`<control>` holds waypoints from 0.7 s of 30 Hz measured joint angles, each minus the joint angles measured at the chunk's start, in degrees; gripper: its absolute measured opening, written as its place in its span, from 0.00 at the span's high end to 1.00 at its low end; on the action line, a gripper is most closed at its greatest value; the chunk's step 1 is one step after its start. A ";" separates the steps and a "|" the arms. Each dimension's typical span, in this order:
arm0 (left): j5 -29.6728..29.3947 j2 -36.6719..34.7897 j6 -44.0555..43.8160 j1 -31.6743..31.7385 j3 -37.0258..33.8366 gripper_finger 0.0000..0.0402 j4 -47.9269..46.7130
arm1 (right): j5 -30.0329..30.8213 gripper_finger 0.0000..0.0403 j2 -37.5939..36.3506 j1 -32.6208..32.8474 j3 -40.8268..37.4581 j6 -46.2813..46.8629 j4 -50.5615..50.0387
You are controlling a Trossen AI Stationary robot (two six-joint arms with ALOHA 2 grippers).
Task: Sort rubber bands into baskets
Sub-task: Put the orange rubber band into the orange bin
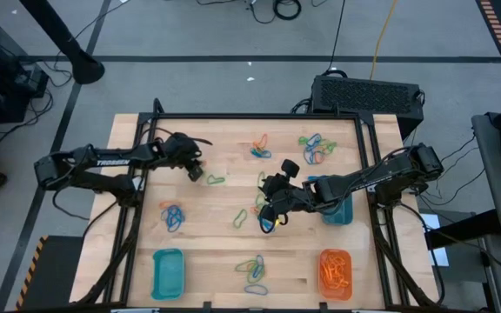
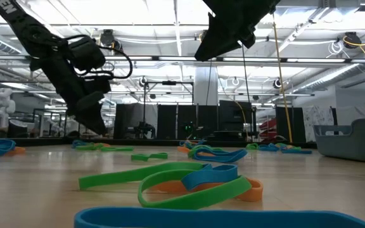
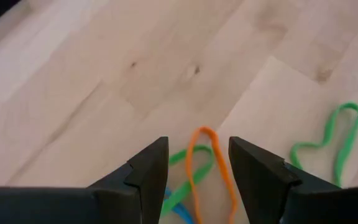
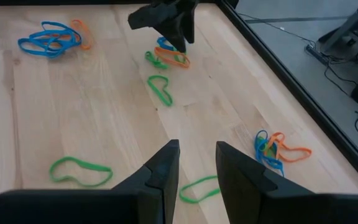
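Note:
Rubber bands lie in small clusters on the wooden table (image 1: pixel 216 248). My left gripper (image 1: pixel 196 171) stands open over an orange, green and blue cluster (image 1: pixel 216 180); in its wrist view the orange band's loop (image 3: pixel 201 163) shows between the fingertips (image 3: pixel 197 146), and I cannot tell whether they touch it. My right gripper (image 1: pixel 268 216) hangs open above mid-table, with a green band on the table showing in the gap (image 4: pixel 196 148). A teal basket (image 1: pixel 168 272) stands front left. An orange basket (image 1: pixel 335 272) with orange bands stands front right. A second teal basket (image 1: pixel 339 207) is partly under the right arm.
More band clusters lie at the left (image 1: pixel 174 217), far middle (image 1: pixel 260 146), far right (image 1: pixel 317 149) and near middle (image 1: pixel 252 274). A black frame (image 1: pixel 259 116) borders the table. A dark box (image 1: pixel 368 94) stands behind the far edge.

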 joint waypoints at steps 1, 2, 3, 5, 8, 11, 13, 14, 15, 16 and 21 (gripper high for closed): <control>-0.02 0.57 0.29 0.16 0.00 0.56 0.33 | 0.00 0.76 0.00 0.01 0.00 -0.07 0.01; 0.00 1.37 0.45 0.29 0.00 0.56 1.03 | 0.00 0.76 0.00 -0.01 0.00 -0.07 0.00; 0.20 2.31 0.48 0.44 0.01 0.56 1.94 | 0.00 0.76 0.00 -0.08 0.00 -0.09 0.02; 0.57 4.38 1.01 0.60 0.02 0.56 2.67 | 0.01 0.76 0.00 -0.15 0.00 -0.09 0.06; 0.96 7.37 1.58 0.87 0.02 0.56 5.89 | 0.02 0.76 0.00 -0.38 0.00 -0.48 0.27; 1.30 9.43 1.63 0.87 0.02 0.56 8.45 | 0.02 0.76 0.00 -0.57 0.00 -0.55 0.44; 1.41 10.33 1.65 1.03 0.02 0.56 8.57 | 0.03 0.76 0.00 -0.63 0.00 -0.55 0.42; 1.53 10.78 1.66 1.19 0.02 0.56 8.63 | 0.02 0.76 0.00 -0.66 0.00 -0.59 0.42; 1.55 11.19 1.68 1.31 0.02 0.56 8.59 | 0.03 0.76 0.00 -0.65 0.00 -0.82 0.42; 1.68 11.46 1.74 1.43 0.06 0.56 8.70 | 0.02 0.76 0.00 -0.63 0.00 -1.04 0.42; 1.71 12.04 1.94 1.51 0.15 0.60 8.97 | 0.02 0.76 0.00 -0.64 0.00 -1.16 0.40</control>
